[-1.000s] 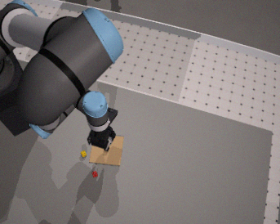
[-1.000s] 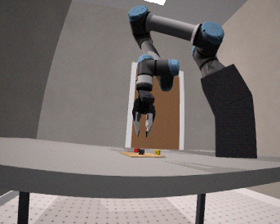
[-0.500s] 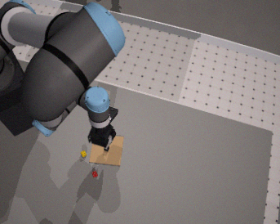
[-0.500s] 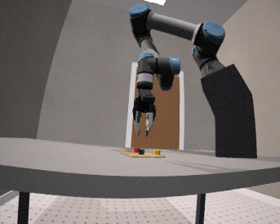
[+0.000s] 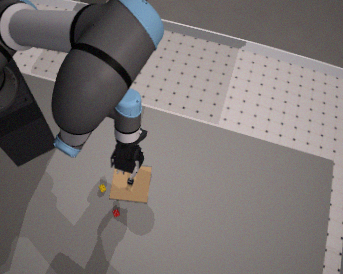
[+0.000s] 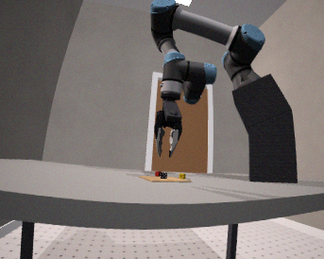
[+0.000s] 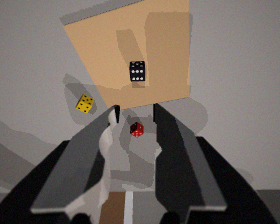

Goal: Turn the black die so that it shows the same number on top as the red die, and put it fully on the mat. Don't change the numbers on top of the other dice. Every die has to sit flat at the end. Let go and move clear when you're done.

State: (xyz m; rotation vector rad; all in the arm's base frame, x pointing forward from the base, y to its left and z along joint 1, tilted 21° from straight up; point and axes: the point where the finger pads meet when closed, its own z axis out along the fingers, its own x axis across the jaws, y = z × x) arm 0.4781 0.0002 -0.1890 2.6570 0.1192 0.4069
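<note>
Currently, going L to R from above, the yellow pipped die is sitting on the grey tabletop, just beside the mat, on the side nearer the arm's end. Next, the red pipped die is resting off the mat too, farther from the tabletop's upper edge. Then the tan square mat is lying nearer that upper edge, well apart from the upper R corner. The black die w/ white pips is sitting around mid-mat, apart from the mat's edges. The two-jaw gripper is hanging above, jaws standing partly apart w/ nothing btwn them.

Handling, prob.: the black die is looking light, stiff & hard, not fragile; smooth faces may be slipping a bit if pinched off-center. Best hold: two opp. side faces, pads square & level, leaving room to roll it; a corner pinch is risking a skewed landing. Red & yellow are needing clearance, as a nudge could be tipping them.

Markings: a six is showing on one black face; which no. is facing up, can't tell. Red's pips are appearing too small to read surely. No brand, label or writing is showing legibly.
</note>
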